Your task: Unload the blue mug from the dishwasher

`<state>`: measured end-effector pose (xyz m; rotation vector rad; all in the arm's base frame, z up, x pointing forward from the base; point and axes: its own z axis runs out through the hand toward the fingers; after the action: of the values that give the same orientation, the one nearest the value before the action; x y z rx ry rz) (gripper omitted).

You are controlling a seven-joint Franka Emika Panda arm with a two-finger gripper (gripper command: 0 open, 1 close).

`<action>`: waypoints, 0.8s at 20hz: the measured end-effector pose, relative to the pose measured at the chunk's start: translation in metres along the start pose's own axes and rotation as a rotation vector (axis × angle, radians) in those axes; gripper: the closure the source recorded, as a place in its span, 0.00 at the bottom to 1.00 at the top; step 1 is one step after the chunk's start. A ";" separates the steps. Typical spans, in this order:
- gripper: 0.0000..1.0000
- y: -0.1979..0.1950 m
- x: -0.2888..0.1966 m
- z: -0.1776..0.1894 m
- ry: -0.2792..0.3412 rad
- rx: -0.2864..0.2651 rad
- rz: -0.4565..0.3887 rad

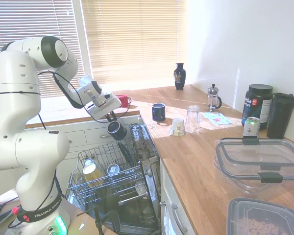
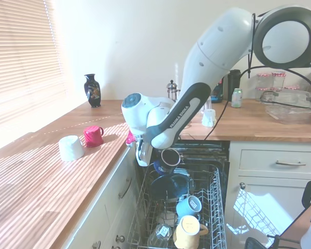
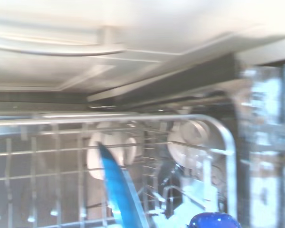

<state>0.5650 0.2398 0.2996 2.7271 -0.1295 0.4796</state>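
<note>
Nearest in the first exterior view, the dishwasher [image 1: 112, 188] stands open with its wire rack [image 1: 100, 178] pulled out, cups left inside. Above it the gripper [image 1: 111, 119] pinches the blue mug [image 1: 116, 130] by the handle — the mug hangs just under the fingers, clear of the rack, mouth tipped sideways. The counter [image 1: 196, 156] lies at about three o'clock from the mug; beyond, a second blue mug [image 1: 158, 111] and a vase [image 1: 180, 76] stand farther back.

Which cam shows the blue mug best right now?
First exterior view: the blue mug hangs clear above the dishwasher rack, opening facing the camera. Second exterior view shows it partly behind the arm. Wrist view doesn't clearly show it.
</note>
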 end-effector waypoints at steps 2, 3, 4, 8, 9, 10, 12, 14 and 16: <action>1.00 0.015 0.010 -0.003 -0.004 -0.007 0.020; 1.00 0.022 0.015 -0.004 -0.005 -0.013 0.028; 1.00 0.029 0.020 -0.005 -0.007 -0.016 0.038; 1.00 0.057 0.040 -0.011 -0.016 -0.027 0.088; 1.00 0.063 0.046 -0.013 -0.014 -0.030 0.100; 1.00 0.069 0.051 -0.015 -0.013 -0.035 0.110; 1.00 0.081 0.060 -0.017 -0.011 -0.041 0.129; 1.00 0.093 0.068 -0.016 -0.016 -0.051 0.149; 1.00 0.108 0.075 -0.012 -0.020 -0.060 0.171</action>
<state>0.6154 0.1420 0.3733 2.6750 -0.3790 0.4874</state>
